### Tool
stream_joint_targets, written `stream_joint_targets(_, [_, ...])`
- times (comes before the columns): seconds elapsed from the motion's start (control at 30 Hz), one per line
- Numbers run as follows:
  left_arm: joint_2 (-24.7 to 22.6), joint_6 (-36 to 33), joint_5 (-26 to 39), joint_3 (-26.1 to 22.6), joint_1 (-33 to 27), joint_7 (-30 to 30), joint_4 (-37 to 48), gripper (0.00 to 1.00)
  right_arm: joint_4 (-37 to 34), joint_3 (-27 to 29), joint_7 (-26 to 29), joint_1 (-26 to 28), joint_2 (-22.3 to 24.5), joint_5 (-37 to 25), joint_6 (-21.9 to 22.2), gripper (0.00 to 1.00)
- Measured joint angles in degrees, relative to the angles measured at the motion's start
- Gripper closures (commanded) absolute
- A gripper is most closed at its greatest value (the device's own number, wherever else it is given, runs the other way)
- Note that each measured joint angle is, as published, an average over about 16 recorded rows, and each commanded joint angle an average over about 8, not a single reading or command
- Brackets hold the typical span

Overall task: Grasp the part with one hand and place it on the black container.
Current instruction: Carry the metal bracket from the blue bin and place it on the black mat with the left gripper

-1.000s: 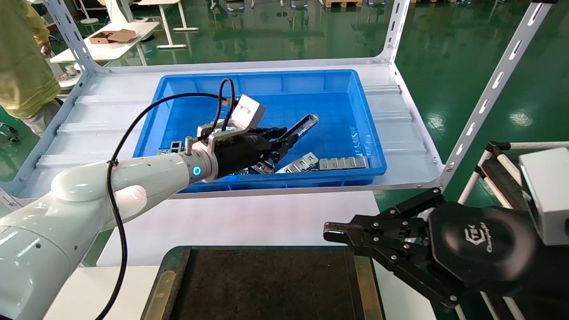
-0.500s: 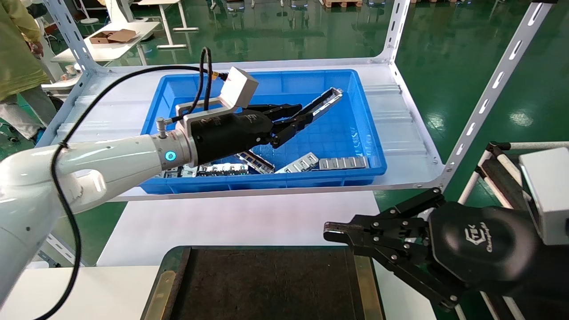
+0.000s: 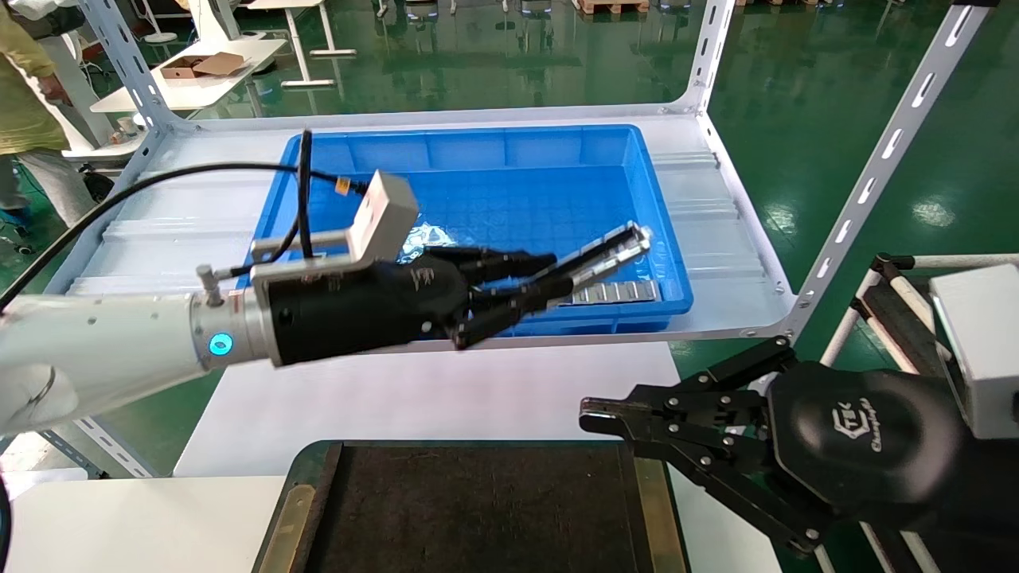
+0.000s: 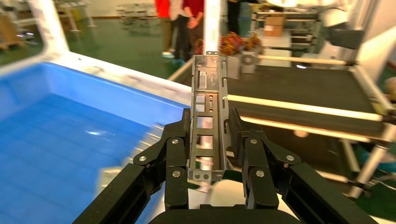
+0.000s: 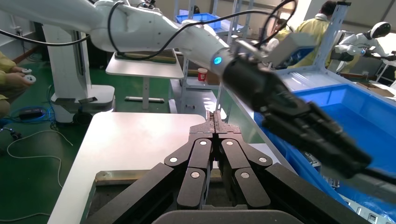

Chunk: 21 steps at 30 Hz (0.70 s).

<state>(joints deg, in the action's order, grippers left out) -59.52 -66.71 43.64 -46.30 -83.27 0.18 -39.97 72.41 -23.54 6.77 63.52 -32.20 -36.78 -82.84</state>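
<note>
My left gripper (image 3: 535, 282) is shut on the part (image 3: 609, 253), a long silver-grey metal channel, and holds it in the air over the front edge of the blue bin. In the left wrist view the part (image 4: 208, 121) stands out between the two fingers (image 4: 176, 140), which press on its side walls. The black container (image 3: 478, 509), a flat brown-black tray with brass strips, lies at the near edge of the white table, below and nearer than the part. My right gripper (image 3: 593, 415) is shut and empty, parked beside the tray's right edge; it also shows in the right wrist view (image 5: 215, 122).
The deep blue bin (image 3: 669, 263) stands on a white metal shelf (image 3: 732, 231) with slotted uprights. Flat silver plates (image 3: 617, 291) lie at the bin's front right. The white table (image 3: 382, 398) runs between shelf and tray. A person in yellow (image 3: 24, 95) stands at the far left.
My left gripper has lifted the part out of the bin and drawn it back and up toward the bin's front edge. The right arm has not moved.
</note>
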Motion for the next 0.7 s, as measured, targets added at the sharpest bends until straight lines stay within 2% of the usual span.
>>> stream_joint_targets(0.17, [4.49, 3.07, -0.4, -0.57, 6.31, -3.49, -11.06, 1.0, 0.0, 0.0, 0.0, 0.0, 0.0, 0.0, 0.0, 1.0])
stream_joint_targets(0.4, [9.55, 12.83, 0.47, -2.22, 17.03, -7.9, -25.4, 1.0, 0.0, 0.0, 0.0, 0.0, 0.0, 0.0, 0.0, 1.0])
stream_joint_targets(0.7, [10.79, 29.87, 3.15, -5.3, 29.28, -12.2, -34.3, 1.0, 0.0, -0.01, 0.0, 0.0, 0.0, 0.0, 0.0, 1.0])
